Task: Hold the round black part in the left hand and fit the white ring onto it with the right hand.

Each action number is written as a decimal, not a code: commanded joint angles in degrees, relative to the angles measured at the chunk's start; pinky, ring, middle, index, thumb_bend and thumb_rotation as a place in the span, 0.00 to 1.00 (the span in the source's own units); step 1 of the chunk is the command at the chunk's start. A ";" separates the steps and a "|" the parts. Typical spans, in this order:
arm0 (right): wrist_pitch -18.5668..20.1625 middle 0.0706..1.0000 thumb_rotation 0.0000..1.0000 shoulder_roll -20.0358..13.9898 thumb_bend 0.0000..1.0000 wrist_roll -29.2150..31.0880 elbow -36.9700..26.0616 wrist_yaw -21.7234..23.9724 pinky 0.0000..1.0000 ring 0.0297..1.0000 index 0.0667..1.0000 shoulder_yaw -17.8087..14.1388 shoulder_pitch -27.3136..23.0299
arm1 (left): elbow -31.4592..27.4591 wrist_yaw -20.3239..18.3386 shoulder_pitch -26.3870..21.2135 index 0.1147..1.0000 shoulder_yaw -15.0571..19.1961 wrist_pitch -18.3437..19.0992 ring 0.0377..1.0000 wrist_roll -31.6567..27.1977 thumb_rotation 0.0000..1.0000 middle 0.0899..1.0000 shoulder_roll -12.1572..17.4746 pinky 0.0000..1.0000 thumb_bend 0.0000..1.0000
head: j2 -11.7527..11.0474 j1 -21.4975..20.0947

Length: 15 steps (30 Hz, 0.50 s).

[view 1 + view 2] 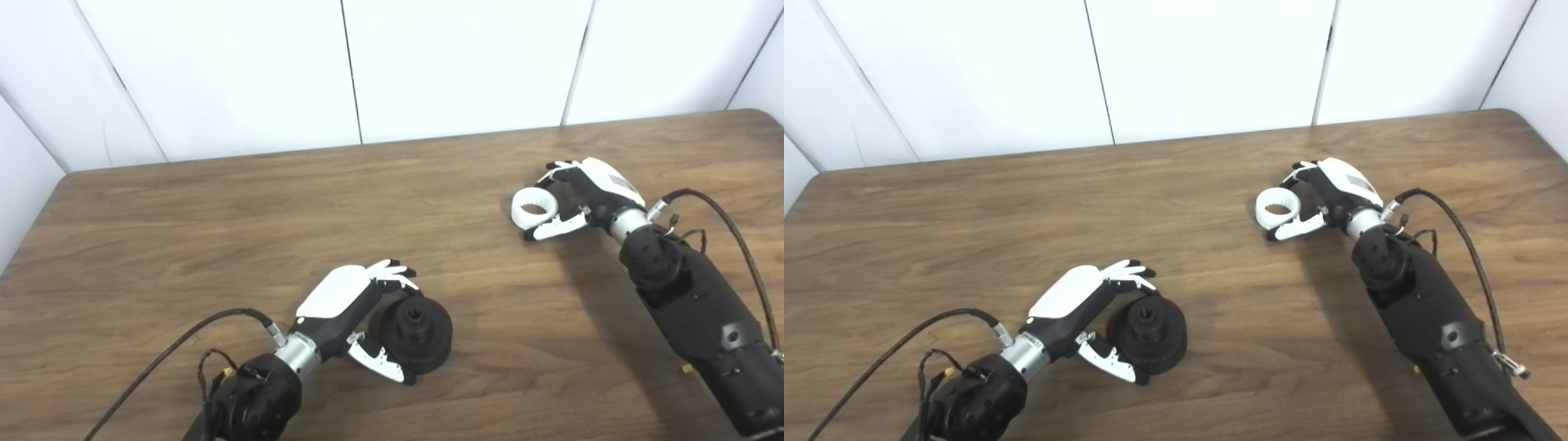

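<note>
The round black part lies flat on the table near the front, its hub facing up. My left hand cups its left side, with the fingers stretched along its far rim and the thumb against its near rim, not closed tight. The white ring lies on the table at the right. My right hand reaches around it from the right. Its thumb touches the ring's near edge, while its fingers curl a little clear of the far edge.
The wooden table stretches between the two hands, with its back edge against white wall panels. Black cables trail from both forearms over the table's front and right parts.
</note>
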 commanded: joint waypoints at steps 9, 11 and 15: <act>-2.94 0.89 0.17 -0.35 0.57 0.00 -0.52 -2.34 0.88 0.96 0.48 -0.98 -2.28 | 1.56 -1.05 1.19 0.59 -1.19 0.49 0.96 2.40 0.17 0.88 0.29 0.90 0.94 | 0.33 0.11; -2.96 0.89 0.16 -0.36 0.53 -0.04 -0.52 -2.38 0.88 0.96 0.46 -0.98 -2.27 | 1.41 -1.26 1.14 0.59 -1.31 0.65 0.96 2.65 0.17 0.88 0.37 0.90 0.95 | 0.32 0.16; -2.93 0.88 0.15 -0.34 0.52 0.07 -0.56 -2.49 0.88 0.95 0.46 -1.04 -2.24 | 1.24 -1.55 1.10 0.59 -1.31 0.70 0.96 2.66 0.17 0.88 0.40 0.90 0.94 | 0.38 0.19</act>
